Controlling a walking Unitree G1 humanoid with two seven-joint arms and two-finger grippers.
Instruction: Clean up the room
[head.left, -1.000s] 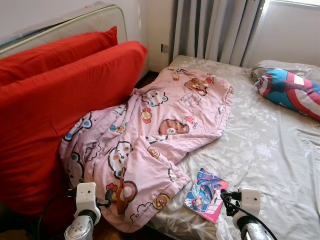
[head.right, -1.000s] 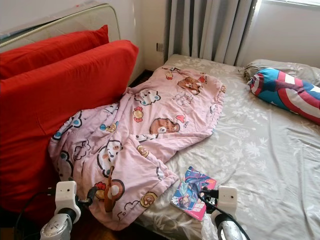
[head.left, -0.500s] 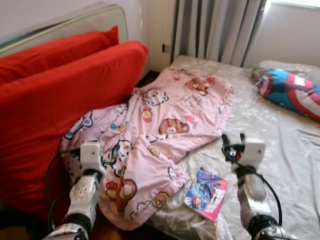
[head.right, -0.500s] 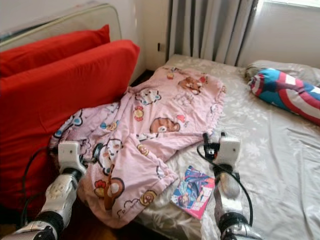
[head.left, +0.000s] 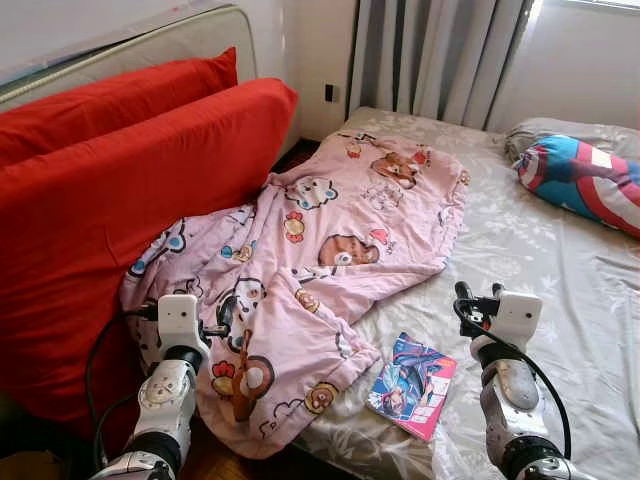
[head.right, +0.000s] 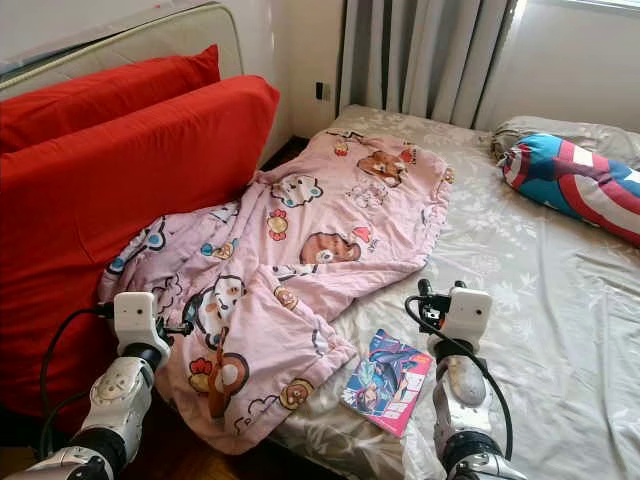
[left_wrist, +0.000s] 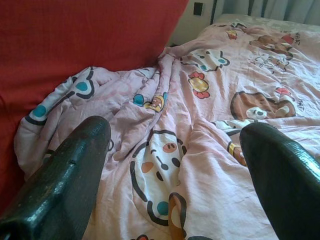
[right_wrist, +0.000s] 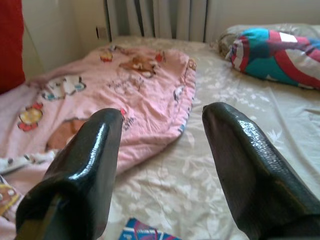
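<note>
Sprawling pink blanket (head.left: 330, 250), lengthwise toward curtains (head.left: 430, 55)

Pink cartoon blanket (head.left: 330, 240) sprawls beside a comic book (head.left: 413, 386).

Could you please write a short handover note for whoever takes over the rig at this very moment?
Left gripper: open, empty, raised over the pink blanket's lower edge near the red cushions.
Right gripper: open, empty, raised above the bed sheet, just beyond the comic book.
Blanket lies crumpled across the bed, one corner hanging off the edge. Book lies flat near the bed's front edge. Shield-patterned pillow is at the far right.
Done: nothing tidied yet.
Left: straighten or fold the blanket, put the book away.
</note>
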